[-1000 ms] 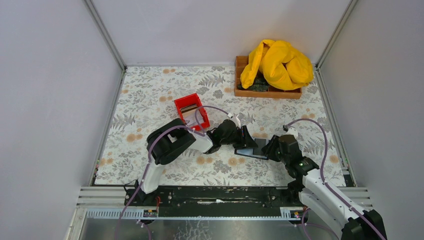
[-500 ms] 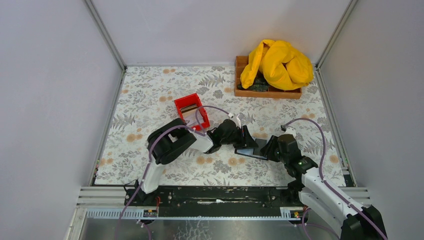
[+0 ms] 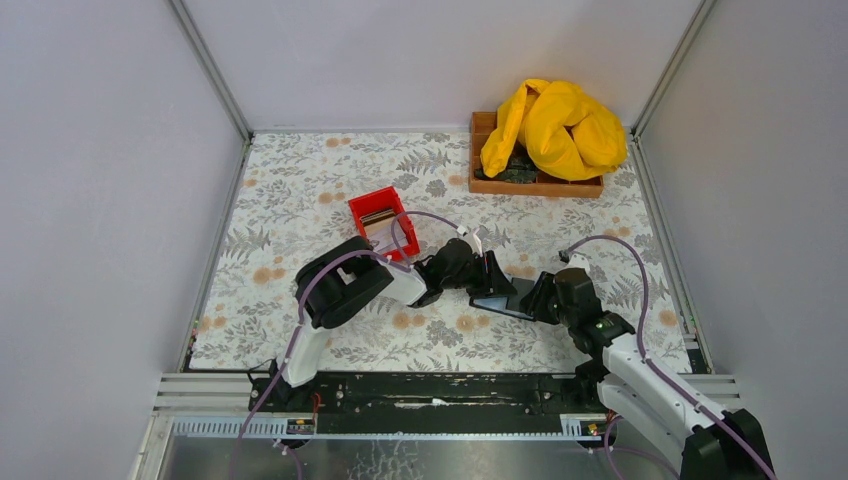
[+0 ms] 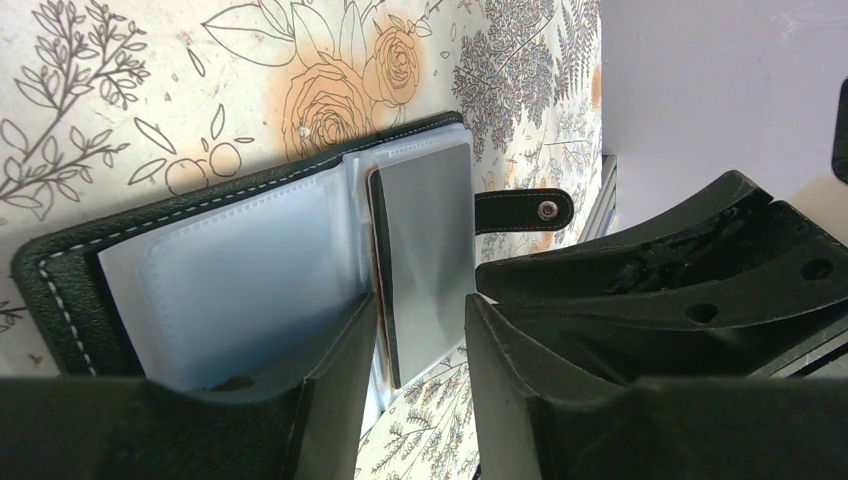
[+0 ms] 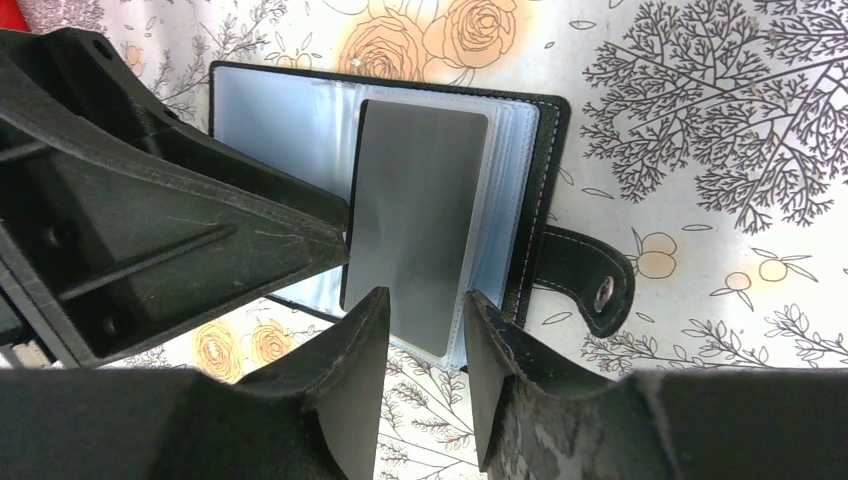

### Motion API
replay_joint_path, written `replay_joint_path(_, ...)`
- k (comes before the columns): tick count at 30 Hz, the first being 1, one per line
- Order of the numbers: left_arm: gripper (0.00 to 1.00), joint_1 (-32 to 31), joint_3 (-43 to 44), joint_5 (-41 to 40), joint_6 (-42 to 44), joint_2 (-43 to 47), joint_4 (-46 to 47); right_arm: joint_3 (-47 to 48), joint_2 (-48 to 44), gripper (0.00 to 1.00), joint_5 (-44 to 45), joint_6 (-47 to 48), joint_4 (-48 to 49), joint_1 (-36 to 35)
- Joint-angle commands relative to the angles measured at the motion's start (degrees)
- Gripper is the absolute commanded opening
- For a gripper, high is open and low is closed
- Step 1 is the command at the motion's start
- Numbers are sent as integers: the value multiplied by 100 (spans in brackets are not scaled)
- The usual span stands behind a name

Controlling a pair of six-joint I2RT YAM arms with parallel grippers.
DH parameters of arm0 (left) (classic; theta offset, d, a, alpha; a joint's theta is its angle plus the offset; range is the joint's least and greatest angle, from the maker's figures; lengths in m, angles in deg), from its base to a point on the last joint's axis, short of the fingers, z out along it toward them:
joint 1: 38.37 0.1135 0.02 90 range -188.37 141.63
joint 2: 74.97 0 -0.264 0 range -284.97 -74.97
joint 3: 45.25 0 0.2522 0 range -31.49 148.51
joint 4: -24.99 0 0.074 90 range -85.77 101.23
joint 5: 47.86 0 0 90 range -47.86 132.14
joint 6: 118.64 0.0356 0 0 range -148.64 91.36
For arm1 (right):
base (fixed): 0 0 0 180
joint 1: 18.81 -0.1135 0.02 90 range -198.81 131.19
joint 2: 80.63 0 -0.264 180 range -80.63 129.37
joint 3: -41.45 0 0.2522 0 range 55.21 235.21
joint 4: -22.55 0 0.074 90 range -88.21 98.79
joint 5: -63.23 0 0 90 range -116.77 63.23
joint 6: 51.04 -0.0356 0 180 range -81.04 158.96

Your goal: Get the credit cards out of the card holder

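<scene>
The card holder [image 3: 497, 301] lies open on the floral mat, black with clear sleeves [image 4: 230, 270] and a snap strap [image 5: 590, 280]. One grey credit card [image 5: 415, 215] sticks partly out of the right-hand sleeves; in the left wrist view the same card [image 4: 425, 230] stands at the fold. My left gripper [image 4: 421, 297] comes from the left, jaws apart over the card's end, its left finger [image 4: 330, 380] against the sleeves. My right gripper [image 5: 427, 292] faces it from the right, also open, with the card's lower edge showing between its fingers. Neither pair of jaws clasps the card.
A small red bin [image 3: 383, 221] with something flat inside stands just behind the left arm. At the back right a wooden tray [image 3: 480, 180] carries a crumpled yellow cloth [image 3: 555, 125]. White walls enclose the mat on three sides.
The right arm has edged slightly left toward the card holder. The left arm, the holder and both jaw openings look the same.
</scene>
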Motion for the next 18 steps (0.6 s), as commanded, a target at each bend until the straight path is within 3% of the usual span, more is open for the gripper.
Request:
replay_joint_path(1, 46, -24, -101, -94, 121, -427, -671, 45, -204, 40, -351, 71, 309, -36)
replay_joint_path(18, 46, -18, -162, -3, 55, -442, -496, 405, -180, 40, -570, 100, 165, -31)
